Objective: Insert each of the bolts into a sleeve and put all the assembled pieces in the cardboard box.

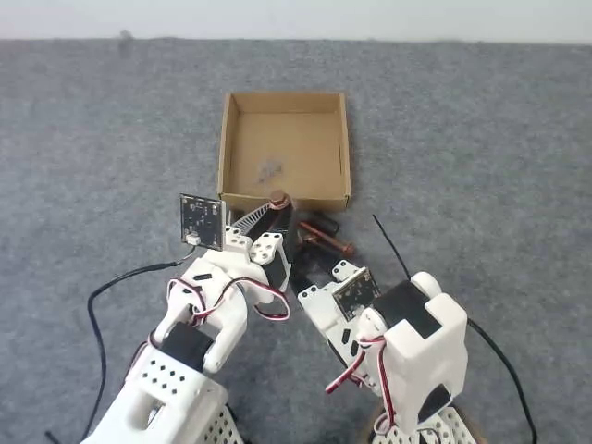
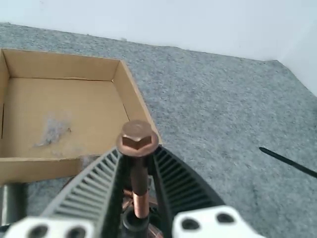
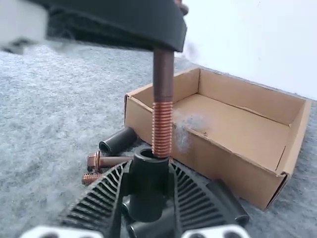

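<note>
Upright bolt (image 2: pixel 138 144) meets sleeve (image 3: pixel 147 183) beside smudged cardboard box (image 1: pixel 286 96).
Left jaws clamp the bolt; right jaws grip the sleeve.

A copper bolt (image 2: pixel 137 140) is hanging upright, head up, its threaded tip meeting the mouth of an upright black sleeve (image 3: pixel 147 188). Two more bolts (image 3: pixel 106 161) and other sleeves (image 3: pixel 116 140) are lying flat just beside the open cardboard box (image 1: pixel 225 139).

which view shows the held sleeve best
Right wrist view: sleeve upright in the right end effector, bolt tip at its mouth. Left wrist view catches its rim below the bolt; high view: hard to tell.
</note>
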You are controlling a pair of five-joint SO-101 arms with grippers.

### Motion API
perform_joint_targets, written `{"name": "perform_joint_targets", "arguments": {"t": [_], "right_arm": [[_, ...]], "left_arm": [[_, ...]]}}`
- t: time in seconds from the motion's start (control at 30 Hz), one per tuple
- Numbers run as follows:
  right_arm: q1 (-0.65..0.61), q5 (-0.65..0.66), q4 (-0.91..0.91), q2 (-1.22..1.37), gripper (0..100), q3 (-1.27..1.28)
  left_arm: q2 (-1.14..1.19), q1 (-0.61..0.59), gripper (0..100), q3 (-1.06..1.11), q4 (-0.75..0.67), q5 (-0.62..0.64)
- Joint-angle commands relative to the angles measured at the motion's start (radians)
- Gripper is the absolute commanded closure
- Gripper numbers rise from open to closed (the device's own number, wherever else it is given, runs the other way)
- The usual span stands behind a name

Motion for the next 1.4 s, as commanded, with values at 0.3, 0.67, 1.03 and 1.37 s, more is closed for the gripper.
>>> {"name": "perform_joint_targets", "arguments": {"t": [0.3, 0.67, 1.03, 1.37], "right_arm": [[0.019, 0.026, -0.018, -0.013, 99.2, 0.005], [0.024, 0.026, -0.018, -0.013, 99.2, 0.003], [0.024, 0.026, -0.018, -0.013, 99.2, 0.003], [0.024, 0.026, -0.018, -0.013, 99.2, 0.002]], "left_arm": [[0.018, -0.008, 99, -0.012, 0.037, -0.005], [0.018, 0.015, 99, 0.024, 0.037, -0.005], [0.02, 0.015, 76, 0.068, 0.051, -0.003], [0.018, 0.015, 68, 0.007, 0.195, -0.003]]}}
